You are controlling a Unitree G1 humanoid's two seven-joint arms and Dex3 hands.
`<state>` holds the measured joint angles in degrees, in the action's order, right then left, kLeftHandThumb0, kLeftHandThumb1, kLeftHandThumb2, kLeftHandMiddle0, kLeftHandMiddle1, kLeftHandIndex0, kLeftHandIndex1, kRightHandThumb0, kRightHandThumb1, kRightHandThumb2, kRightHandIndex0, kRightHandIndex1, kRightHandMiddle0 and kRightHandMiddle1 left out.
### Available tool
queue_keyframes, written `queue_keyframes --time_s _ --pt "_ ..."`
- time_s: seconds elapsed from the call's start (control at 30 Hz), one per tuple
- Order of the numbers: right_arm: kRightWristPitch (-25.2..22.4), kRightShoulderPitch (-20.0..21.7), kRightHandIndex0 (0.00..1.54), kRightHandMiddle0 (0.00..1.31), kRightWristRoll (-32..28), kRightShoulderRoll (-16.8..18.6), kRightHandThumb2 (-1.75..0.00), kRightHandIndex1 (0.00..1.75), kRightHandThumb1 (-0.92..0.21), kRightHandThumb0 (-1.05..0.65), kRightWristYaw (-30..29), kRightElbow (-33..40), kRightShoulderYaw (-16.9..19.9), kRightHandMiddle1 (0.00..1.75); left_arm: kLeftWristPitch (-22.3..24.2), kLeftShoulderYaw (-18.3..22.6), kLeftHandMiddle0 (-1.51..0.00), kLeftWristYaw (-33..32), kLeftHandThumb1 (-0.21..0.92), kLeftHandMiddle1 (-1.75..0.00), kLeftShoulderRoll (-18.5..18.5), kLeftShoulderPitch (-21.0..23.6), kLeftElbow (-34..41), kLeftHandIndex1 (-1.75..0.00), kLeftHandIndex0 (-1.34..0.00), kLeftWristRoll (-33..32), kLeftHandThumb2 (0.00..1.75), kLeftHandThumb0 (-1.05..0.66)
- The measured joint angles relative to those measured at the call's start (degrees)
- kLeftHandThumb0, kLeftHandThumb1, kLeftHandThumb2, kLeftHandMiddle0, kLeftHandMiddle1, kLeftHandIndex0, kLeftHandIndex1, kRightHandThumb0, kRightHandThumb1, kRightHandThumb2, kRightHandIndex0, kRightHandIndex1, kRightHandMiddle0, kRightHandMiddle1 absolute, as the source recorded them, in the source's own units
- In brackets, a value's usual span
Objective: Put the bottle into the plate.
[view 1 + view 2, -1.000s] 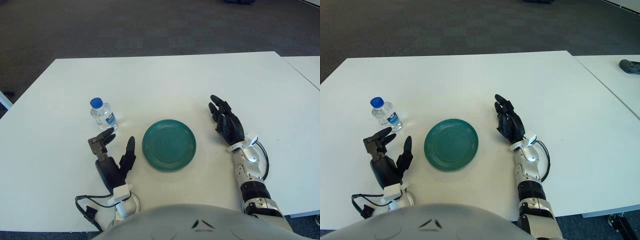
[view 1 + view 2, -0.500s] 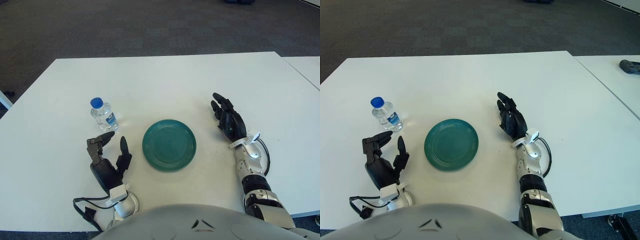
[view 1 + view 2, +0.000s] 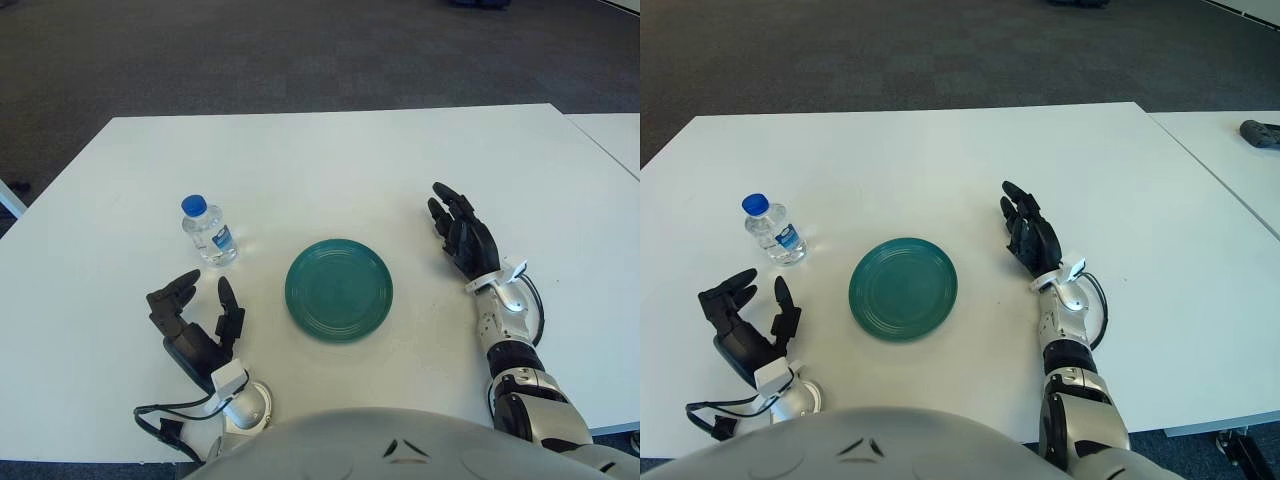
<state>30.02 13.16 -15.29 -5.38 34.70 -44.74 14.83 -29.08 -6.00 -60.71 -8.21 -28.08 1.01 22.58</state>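
Note:
A small clear water bottle [image 3: 209,232] with a blue cap stands upright on the white table, left of a round green plate [image 3: 338,289] that holds nothing. My left hand [image 3: 190,316] is below the bottle and apart from it, near the table's front edge, fingers spread and holding nothing. My right hand [image 3: 462,232] shows to the right of the plate, fingers extended and open, with nothing in it.
The white table [image 3: 330,170] stretches well beyond the objects at the back. A second white table [image 3: 1230,150] stands to the right with a dark object [image 3: 1260,132] on it. Dark carpet lies behind.
My left hand has drawn back toward me and to the left, away from the bottle. My right hand has shifted slightly right. Bottle and plate have not moved.

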Motion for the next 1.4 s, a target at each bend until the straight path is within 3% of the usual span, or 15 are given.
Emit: queue_keyframes --time_s 0.3,0.53,0.63,0.7,0.83,1.0,1.2,1.4 --pt "0.46 1.31 0.22 0.0 0.0 -0.54 -0.89 0.0 -0.92 -0.81 0.73 -1.91 1.0 0.35 4.26 0.05 -0.07 -1.96 0.84 -1.0 0.49 1.26 -0.7 -0.99 0.0 -1.0 0.24 -0.75" --pt "0.7 2.09 0.22 0.0 -0.11 -0.8 -0.89 0.0 -0.92 -0.81 1.08 -4.15 1.62 0.35 7.6 1.41 -0.08 -3.62 0.91 -0.76 1.36 9.63 -4.17 -0.84 0.0 -0.26 0.16 -0.83" --pt "0.86 2.27 0.22 0.0 -0.21 -0.87 -0.89 0.0 -0.92 -0.8 1.31 -4.56 1.78 0.35 8.75 1.4 -0.09 -4.02 0.92 -0.56 1.43 12.08 -5.0 -0.68 0.0 -0.07 0.16 -0.86" --pt "0.81 2.26 0.23 0.0 -0.18 -0.84 -0.89 0.0 -0.92 -0.72 0.74 -4.38 1.75 0.31 9.36 1.4 -0.08 -4.33 0.92 -0.3 1.43 13.33 -5.62 -0.43 0.0 0.24 0.17 -0.9" --pt "-2.76 -1.44 0.26 0.0 1.26 0.76 -0.88 0.01 -0.92 -0.63 -6.19 4.11 0.53 0.26 10.44 1.22 -0.03 -4.39 0.92 -0.08 1.42 14.53 -6.24 -0.13 0.0 0.38 0.2 -0.96" --pt "-6.86 -6.47 0.29 0.0 2.07 2.35 -0.84 0.02 -0.92 -0.65 -12.2 13.04 -1.33 0.31 13.32 0.34 0.0 -2.16 0.92 -0.01 1.41 15.39 -7.21 -0.02 0.0 0.26 0.19 -1.03" --pt "-10.61 -9.75 0.31 0.0 3.02 3.1 -0.79 0.02 -0.92 -0.68 -15.87 18.78 -3.49 0.38 15.15 -1.37 0.0 5.07 0.92 0.0 1.68 15.98 -7.27 0.0 0.0 -0.53 0.11 -1.05" --pt "-14.76 -13.32 0.31 0.0 3.27 6.16 -0.77 0.02 -0.92 -0.69 -20.12 26.76 -6.49 0.4 16.64 -1.56 0.0 9.85 0.92 0.0 1.72 16.44 -6.26 0.0 0.0 -0.58 0.08 -1.05"
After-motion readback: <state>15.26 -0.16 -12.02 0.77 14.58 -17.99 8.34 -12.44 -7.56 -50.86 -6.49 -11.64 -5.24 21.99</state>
